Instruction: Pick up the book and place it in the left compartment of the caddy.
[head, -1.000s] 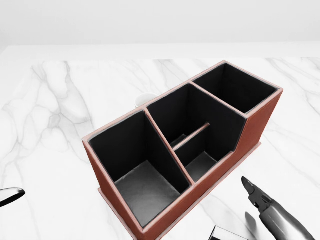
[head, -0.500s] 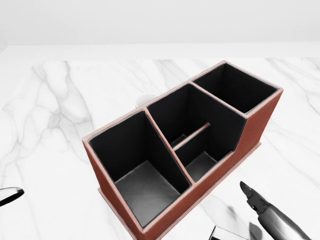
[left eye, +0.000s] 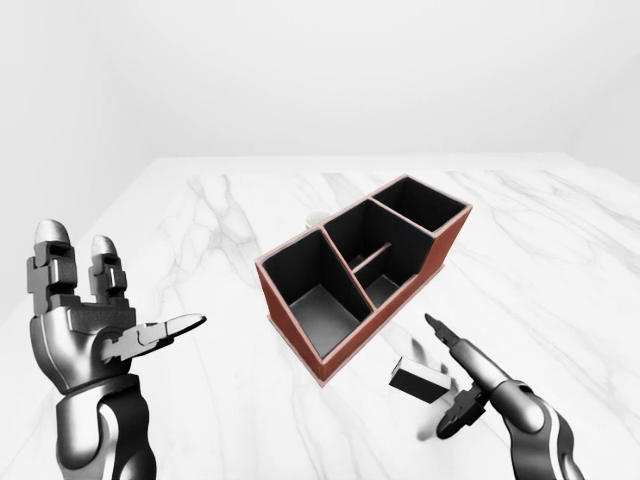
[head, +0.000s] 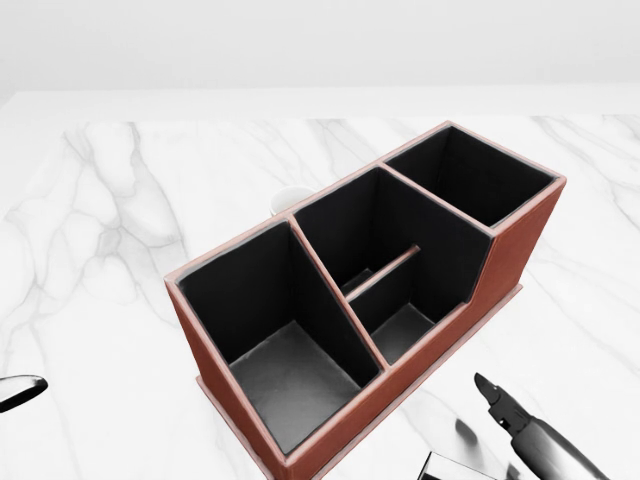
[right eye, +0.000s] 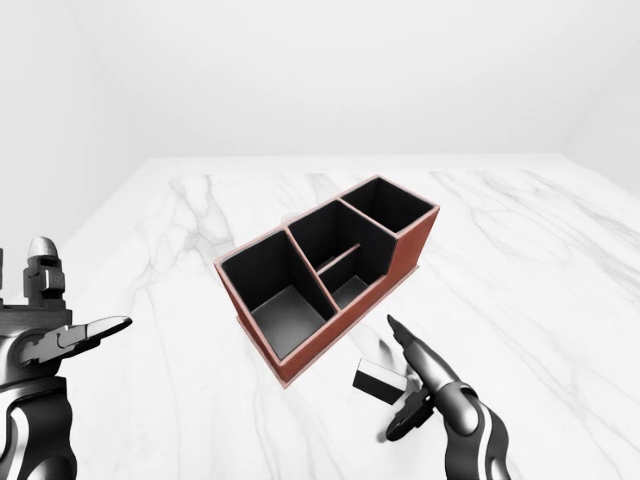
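The caddy (left eye: 300, 338) is red-brown with black insides and stands aslant in the middle of the marble table. Its left compartment (left eye: 322, 303) is the nearest and holds nothing. The book (left eye: 420, 379), small and dark with a white edge, stands upright just below and right of the caddy; only its corner (head: 452, 467) shows in the head view. My right hand (left eye: 445, 382) is open at the book's right side, one finger (left eye: 447, 340) above it and the thumb (left eye: 458, 416) below. My left hand (left eye: 120, 290) is open and raised at the far left.
A small white round thing (head: 290, 198) peeks out behind the caddy's far wall. The white marble table (left eye: 200, 230) spreads wide around the caddy, with its far edge against a plain white wall.
In the head view my right hand's finger has slid a little down and left, closer to the book's corner. The caddy and the camera have not moved.
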